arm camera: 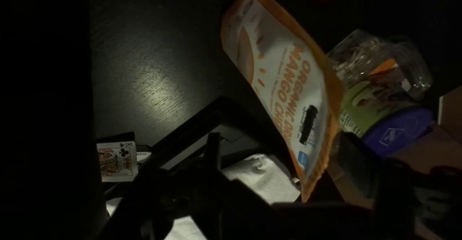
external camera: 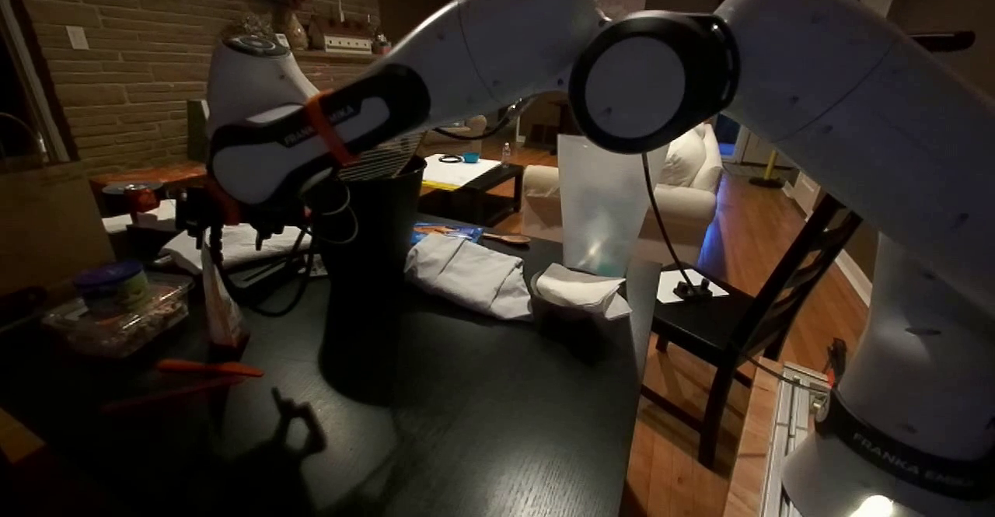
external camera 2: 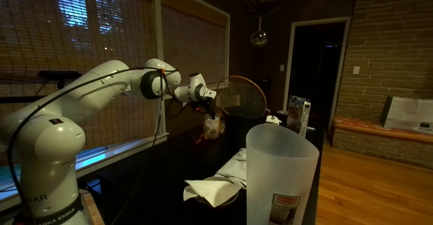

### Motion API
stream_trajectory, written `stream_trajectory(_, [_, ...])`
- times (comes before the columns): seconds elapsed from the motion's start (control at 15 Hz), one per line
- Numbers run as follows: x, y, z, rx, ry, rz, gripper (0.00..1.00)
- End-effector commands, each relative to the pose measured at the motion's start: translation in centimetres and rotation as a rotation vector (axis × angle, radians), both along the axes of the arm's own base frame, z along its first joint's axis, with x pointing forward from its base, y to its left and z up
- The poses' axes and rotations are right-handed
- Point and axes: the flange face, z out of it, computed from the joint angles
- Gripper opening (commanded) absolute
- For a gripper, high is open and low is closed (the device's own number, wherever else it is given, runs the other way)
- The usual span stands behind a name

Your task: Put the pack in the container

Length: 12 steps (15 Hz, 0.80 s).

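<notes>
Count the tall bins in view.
2. The black bin has a racket showing above its rim; the frosted bin stands behind the white napkin in an exterior view. Others may be hidden.

Robot arm (external camera 2: 101, 87) extended over a dark table (external camera 2: 162, 172), its gripper (external camera 2: 212, 114) at the top of an upright pack (external camera 2: 212, 130). Nearby, a black bin (external camera 2: 236, 130) holds a racket (external camera 2: 242, 98); closer, a frosted bin (external camera 2: 280, 174) partly hides a gray cloth (external camera 2: 235, 168).

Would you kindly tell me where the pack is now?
In the wrist view, the pack is right of centre, just left of the tub. In an exterior view, it stands on the table at picture left, immediately right of the clear box.
</notes>
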Motion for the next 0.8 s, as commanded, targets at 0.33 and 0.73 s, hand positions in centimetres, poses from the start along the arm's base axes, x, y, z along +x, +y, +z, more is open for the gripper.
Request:
stream_trajectory(0.33, [1.29,1.49,-1.94,0.035,-0.124,0.079,0.32])
stream_trajectory(0.73, [1.37,1.71,-1.69,0.041,-0.119,0.078,0.00])
